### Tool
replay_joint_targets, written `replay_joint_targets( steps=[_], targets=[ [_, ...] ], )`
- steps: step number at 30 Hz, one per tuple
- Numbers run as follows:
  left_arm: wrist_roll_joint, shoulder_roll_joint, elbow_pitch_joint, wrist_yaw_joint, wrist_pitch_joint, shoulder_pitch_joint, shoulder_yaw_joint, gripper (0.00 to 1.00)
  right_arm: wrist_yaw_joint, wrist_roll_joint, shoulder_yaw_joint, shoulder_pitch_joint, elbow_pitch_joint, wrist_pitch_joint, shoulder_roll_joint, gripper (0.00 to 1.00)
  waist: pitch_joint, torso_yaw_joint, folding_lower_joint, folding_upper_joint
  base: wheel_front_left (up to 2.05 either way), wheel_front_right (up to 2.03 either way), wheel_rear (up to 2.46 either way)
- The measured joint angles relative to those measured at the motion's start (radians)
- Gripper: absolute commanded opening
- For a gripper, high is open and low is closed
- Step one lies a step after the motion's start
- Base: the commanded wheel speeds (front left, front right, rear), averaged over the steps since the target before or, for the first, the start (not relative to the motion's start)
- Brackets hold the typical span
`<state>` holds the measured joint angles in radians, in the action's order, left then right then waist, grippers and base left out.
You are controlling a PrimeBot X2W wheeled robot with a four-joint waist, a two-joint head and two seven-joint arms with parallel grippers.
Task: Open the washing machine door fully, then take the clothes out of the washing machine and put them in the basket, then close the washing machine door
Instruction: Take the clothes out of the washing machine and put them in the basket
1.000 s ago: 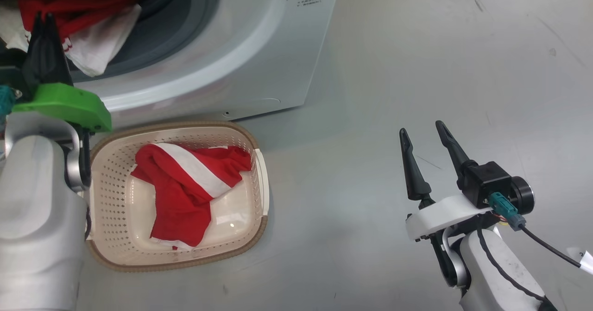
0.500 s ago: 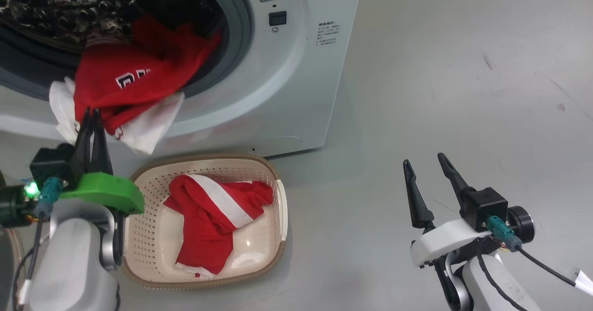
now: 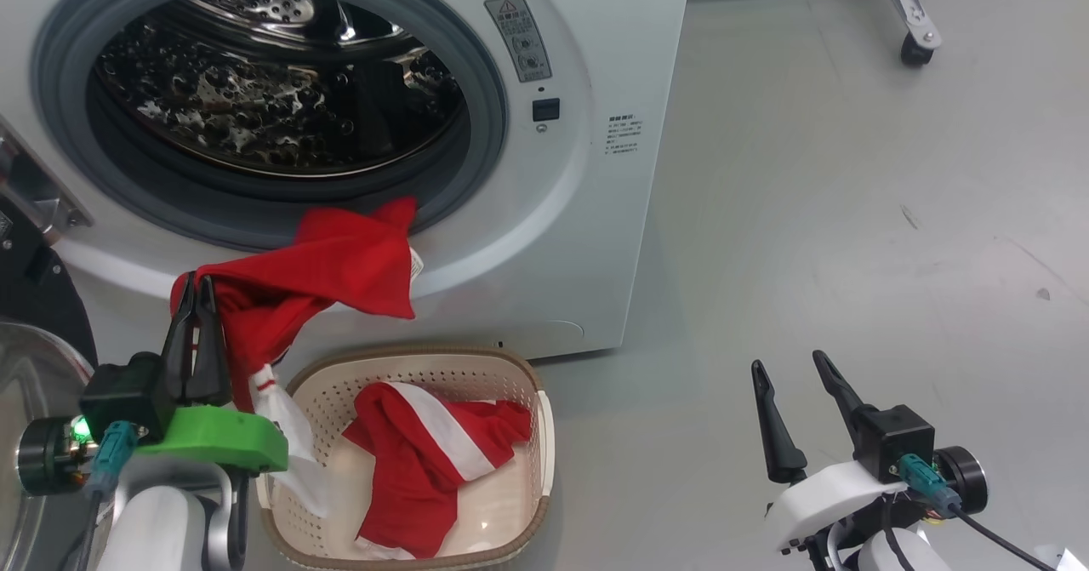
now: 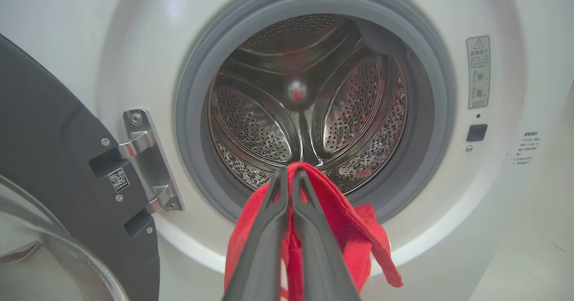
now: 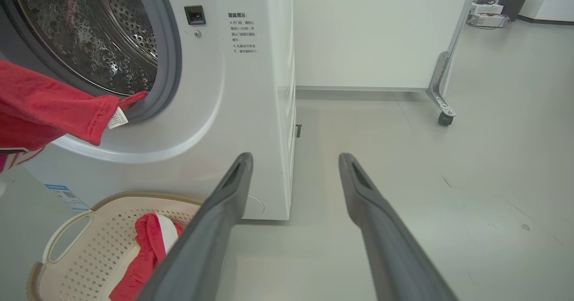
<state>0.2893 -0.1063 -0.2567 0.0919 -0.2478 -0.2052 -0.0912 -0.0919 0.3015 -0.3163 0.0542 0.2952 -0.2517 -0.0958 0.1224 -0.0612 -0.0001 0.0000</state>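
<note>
Pinching a fold of a soft red garment point(image 3: 340, 260), the left gripper point(image 3: 194, 286) has its two dark fingers pressed together on the cloth. It's just in front of the washing machine point(image 3: 595, 214), above the left end of the basket point(image 3: 408, 354). The garment's far corner drapes over the grey rubber gasket point(image 3: 489, 103). A limp strip of white fabric point(image 3: 285, 422) dangles from the bundle down by the basket's left wall.

Progress-wise I'd say well past halfway. The washing machine door point(image 4: 45, 157) is swung wide open, one red-and-white striped piece point(image 3: 417, 460) lies crumpled in the perforated cream plastic, and the shiny dimpled steel drum point(image 3: 281, 120) looks empty. Left to do: drop this one in, shut the door.

The right gripper point(image 3: 787, 360) hovers over the grey floor point(image 3: 851, 214), fingers apart, holding nothing.
</note>
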Motion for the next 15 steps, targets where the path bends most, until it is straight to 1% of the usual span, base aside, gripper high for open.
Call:
replay_joint_targets(
  steps=[2, 3, 6, 10, 15],
  targets=[
    [0.000, 0.001, 0.031, 0.001, 0.000, 0.016, 0.001, 0.00, 0.000, 0.000, -0.002, -0.010, -0.004, 0.001, -0.001, 1.00, -0.016, 0.007, 0.0000, 0.0000, 0.00, 0.00, 0.00],
    [0.000, 0.001, 0.065, 0.001, 0.000, 0.034, 0.007, 0.00, -0.007, 0.000, -0.008, -0.016, -0.012, 0.006, -0.001, 1.00, -0.028, 0.014, 0.0000, 0.0000, 0.00, 0.00, 0.00],
    [0.000, 0.001, 0.097, 0.001, -0.001, 0.060, 0.008, 0.00, -0.007, 0.000, -0.014, -0.018, -0.021, 0.010, 0.000, 1.00, -0.038, 0.021, 0.0000, 0.0000, 0.00, 0.00, 0.00],
    [0.002, 0.001, 0.108, 0.001, 0.002, 0.091, 0.007, 0.00, -0.007, 0.000, -0.019, -0.018, -0.032, 0.014, -0.001, 1.00, -0.039, 0.020, 0.0000, 0.0000, 0.00, 0.00, 0.00],
    [0.035, 0.012, 0.112, 0.000, 0.039, 0.139, -0.015, 0.00, -0.007, 0.000, -0.027, -0.018, -0.050, 0.024, 0.000, 1.00, -0.026, 0.006, 0.0000, 0.0000, 0.00, 0.00, 0.00]
  ],
)
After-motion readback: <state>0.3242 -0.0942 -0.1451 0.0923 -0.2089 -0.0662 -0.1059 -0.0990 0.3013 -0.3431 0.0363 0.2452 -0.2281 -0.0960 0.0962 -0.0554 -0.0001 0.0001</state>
